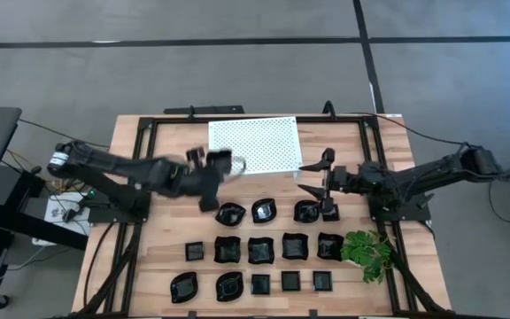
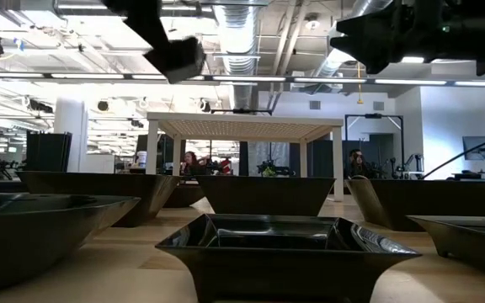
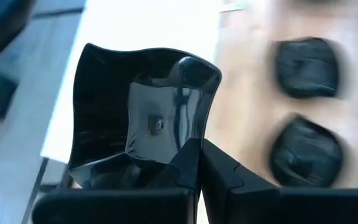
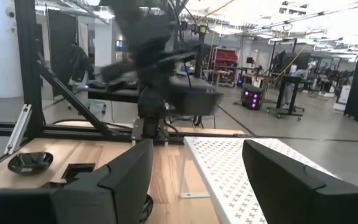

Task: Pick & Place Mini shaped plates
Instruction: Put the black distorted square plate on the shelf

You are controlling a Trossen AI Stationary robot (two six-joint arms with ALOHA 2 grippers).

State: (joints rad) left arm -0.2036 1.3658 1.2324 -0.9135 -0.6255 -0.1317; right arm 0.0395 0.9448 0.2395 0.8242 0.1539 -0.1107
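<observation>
Left wrist view: left gripper (image 3: 199,163) pinching wavy-edged plate (image 3: 143,118), raised beside white rack (image 1: 253,146). Carrying step; needs lowering onto rack, then release. Right gripper (image 1: 315,180) spread, waiting right of rack

Small glossy black shaped plates on wooden counter (image 1: 162,244): fourteen, in three rows.
- Far row: four, e.g. (image 1: 230,213).
- Middle row: five, e.g. (image 1: 260,250).
- Near row: five, e.g. (image 1: 184,286).

One more glossy black wavy-edged plate (image 3: 143,118) clamped in left end effector (image 3: 199,167), off counter. Fifteen plates total.

White perforated rectangular rack (image 1: 253,145): one.
Green leafy plant (image 1: 367,251): one.
Dark robot arms: two.
</observation>
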